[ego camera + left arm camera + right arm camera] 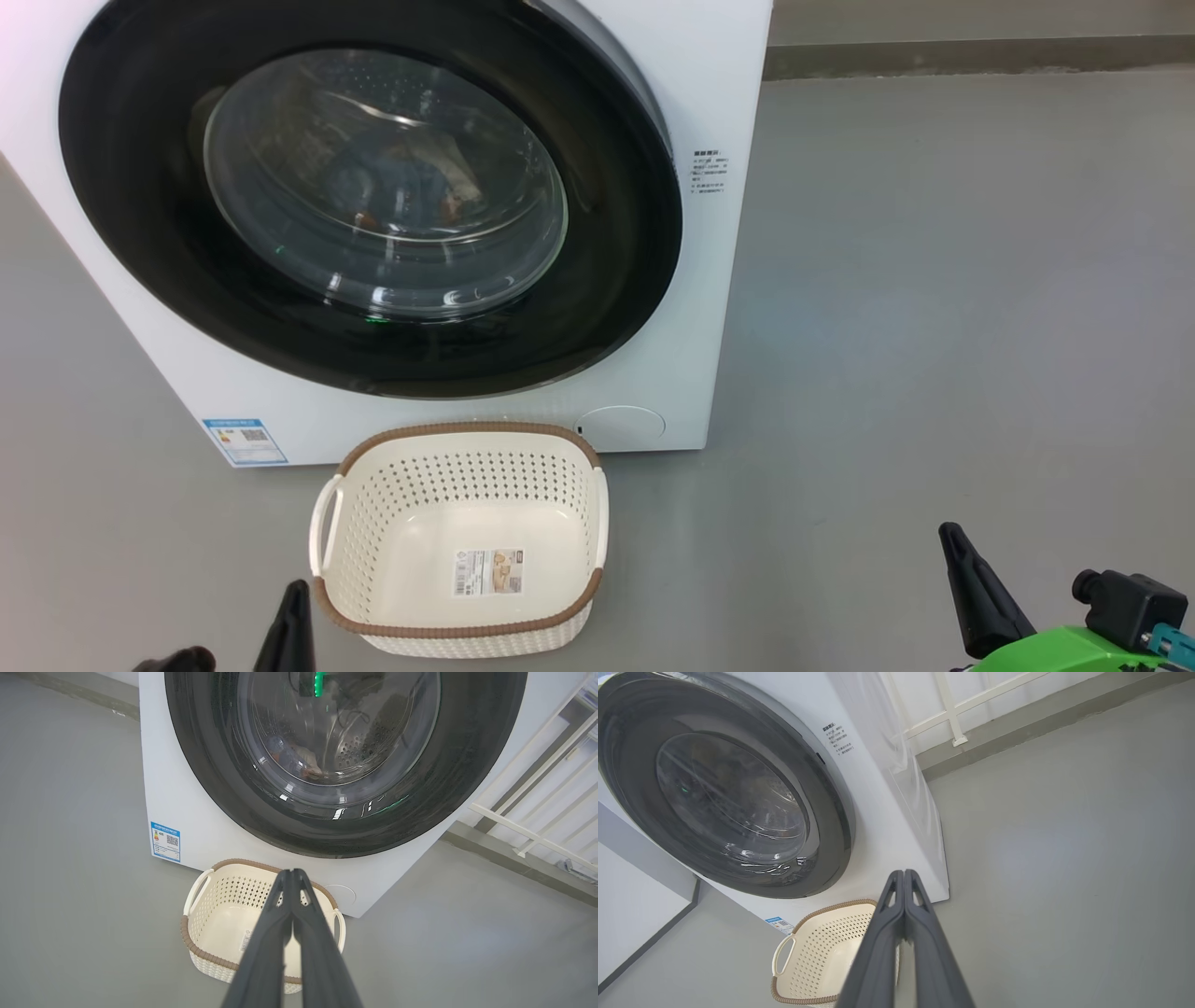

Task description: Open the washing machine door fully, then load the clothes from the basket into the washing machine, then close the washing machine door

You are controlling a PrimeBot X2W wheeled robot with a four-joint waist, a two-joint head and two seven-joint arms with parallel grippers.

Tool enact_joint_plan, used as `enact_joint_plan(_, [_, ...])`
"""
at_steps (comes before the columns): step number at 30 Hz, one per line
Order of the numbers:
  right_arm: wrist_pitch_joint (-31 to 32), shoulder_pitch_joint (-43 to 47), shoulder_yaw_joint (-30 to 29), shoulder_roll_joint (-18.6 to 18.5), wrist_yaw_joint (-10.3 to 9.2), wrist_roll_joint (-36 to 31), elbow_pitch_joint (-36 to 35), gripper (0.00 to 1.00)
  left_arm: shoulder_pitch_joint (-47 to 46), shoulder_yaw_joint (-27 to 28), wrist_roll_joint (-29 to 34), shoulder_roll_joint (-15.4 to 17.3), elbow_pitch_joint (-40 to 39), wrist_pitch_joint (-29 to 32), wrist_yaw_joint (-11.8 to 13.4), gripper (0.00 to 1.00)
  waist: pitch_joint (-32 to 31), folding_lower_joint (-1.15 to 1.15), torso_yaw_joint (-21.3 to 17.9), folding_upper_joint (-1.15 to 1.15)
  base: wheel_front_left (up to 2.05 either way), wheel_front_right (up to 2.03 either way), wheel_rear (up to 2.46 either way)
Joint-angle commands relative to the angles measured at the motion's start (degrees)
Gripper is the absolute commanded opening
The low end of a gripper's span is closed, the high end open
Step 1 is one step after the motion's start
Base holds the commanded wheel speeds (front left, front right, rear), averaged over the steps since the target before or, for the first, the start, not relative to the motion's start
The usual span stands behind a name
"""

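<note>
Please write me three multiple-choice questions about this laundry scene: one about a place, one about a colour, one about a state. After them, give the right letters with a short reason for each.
1. Where does the basket stand?
A. On the floor, just in front of the washing machine
B. On top of the machine
C. Inside the drum

2. What colour is the basket's rim?
A. Blue
B. Brown
C. Green

3. In what state is the washing machine door?
A. Swung wide open
B. Taken off
C. Closed

Answers:
1 A: the head view shows it on the grey floor, below the machine's front.
2 B: a brown woven-look band runs round the top of the white perforated walls.
3 C: the black ring lies flat against the white front, and the clothes show behind its glass.
</note>
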Motion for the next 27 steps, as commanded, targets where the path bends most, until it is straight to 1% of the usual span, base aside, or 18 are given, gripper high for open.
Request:
enact_joint_plan(1, [0.16,-2.15,-0.08,-0.39,-0.08,1.52,-1.14,0.0,-2.58,1.22,-1.52,0.49,-0.99,0.14,-0.79,0.0,0.01,-0.01,-0.03,0.0,0.0,0.0,0.0])
enact_joint_plan(17, [1.59,-3.51,-0.34,-0.49,-0.12,12.53,0.39,0.0,-3.99,3.42,-11.95,0.18,0.09,2.25,-2.47,0.0,0.16,-0.01,-0.52,0.0,0.0,0.0,0.0])
enact_joint_plan(27, [2.35,-4.22,-0.48,-0.54,-0.15,18.33,1.19,0.0,-4.74,4.62,-17.41,-0.02,0.69,3.39,-3.35,0.0,0.23,-0.01,-0.78,0.0,0.0,0.0,0.0])
